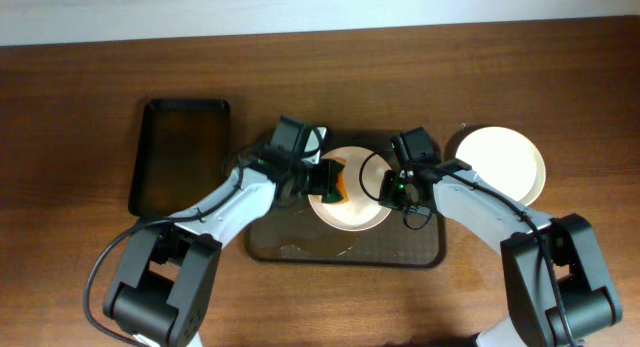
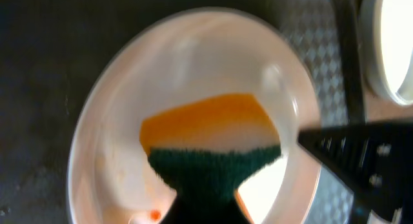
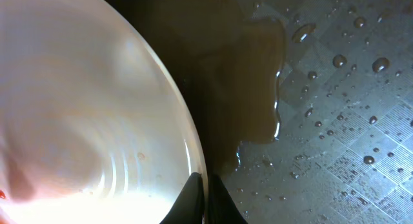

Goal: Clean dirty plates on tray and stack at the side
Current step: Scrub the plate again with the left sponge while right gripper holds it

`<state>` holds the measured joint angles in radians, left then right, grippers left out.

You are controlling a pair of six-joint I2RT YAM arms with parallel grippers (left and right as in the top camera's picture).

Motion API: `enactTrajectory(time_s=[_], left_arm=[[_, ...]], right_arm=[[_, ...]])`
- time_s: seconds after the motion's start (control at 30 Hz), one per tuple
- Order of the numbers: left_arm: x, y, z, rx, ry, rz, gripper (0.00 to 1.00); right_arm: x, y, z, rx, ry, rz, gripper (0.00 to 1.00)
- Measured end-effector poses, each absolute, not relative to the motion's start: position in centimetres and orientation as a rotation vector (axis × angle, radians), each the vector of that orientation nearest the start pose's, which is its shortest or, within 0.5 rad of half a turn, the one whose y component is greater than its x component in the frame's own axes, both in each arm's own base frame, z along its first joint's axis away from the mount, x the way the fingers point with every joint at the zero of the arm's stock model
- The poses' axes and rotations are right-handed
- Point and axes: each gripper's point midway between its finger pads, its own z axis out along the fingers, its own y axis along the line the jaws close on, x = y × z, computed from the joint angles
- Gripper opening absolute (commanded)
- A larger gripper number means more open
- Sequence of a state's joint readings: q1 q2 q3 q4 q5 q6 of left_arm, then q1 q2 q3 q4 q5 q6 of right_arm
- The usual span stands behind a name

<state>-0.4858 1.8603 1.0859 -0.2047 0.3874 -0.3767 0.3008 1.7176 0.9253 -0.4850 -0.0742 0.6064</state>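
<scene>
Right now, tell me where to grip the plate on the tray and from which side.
Take the plate by its thin right rim, from the right. It is wide and shallow, so only the edge can be pinched, and the left pincer holds the sponge on its left part. The right pincer is shut on that rim.

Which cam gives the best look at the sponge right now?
Left wrist: the sponge sits mid-frame on the plate, orange face and green scrub side both clear. Overhead shows it only small, partly under the left gripper. Right wrist misses it, showing just the plate rim and the wet tray.
</scene>
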Motion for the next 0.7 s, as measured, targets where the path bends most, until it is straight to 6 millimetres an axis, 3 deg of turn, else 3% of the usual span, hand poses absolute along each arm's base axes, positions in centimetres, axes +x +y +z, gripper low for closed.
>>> enactTrajectory(time_s=[0.17, 0.3, 0.47, 0.57, 0.67, 0.7], left_arm=[[35.2, -26.0, 2.2, 0.228, 2.582, -0.86, 0.0], [35.1, -26.0, 2.0, 0.185, 2.589, -0.88, 0.0], [36.9, -23.7, 1.3, 0.177, 2.551, -0.613, 0.0], [39.2, -22.8, 2.3, 0.215, 2.434, -0.481, 0.0], [41.4, -22.9, 4.9, 0.215, 2.288, -0.451, 0.0], [42.0, -23.1, 6.7, 0.209, 2.233, -0.464, 0.0]], right_arm=[[32.6, 11.5, 0.8, 0.423, 2.862, 0.29, 0.04], [32.6, 11.5, 0.8, 0.422, 2.861, 0.291, 0.04], [32.6, 11.5, 0.8, 0.423, 2.861, 0.291, 0.04], [32.7, 11.6, 0.8, 0.42, 2.86, 0.303, 0.04], [32.7, 11.7, 0.8, 0.421, 2.86, 0.304, 0.04], [32.7, 11.7, 0.8, 0.421, 2.86, 0.304, 0.04]])
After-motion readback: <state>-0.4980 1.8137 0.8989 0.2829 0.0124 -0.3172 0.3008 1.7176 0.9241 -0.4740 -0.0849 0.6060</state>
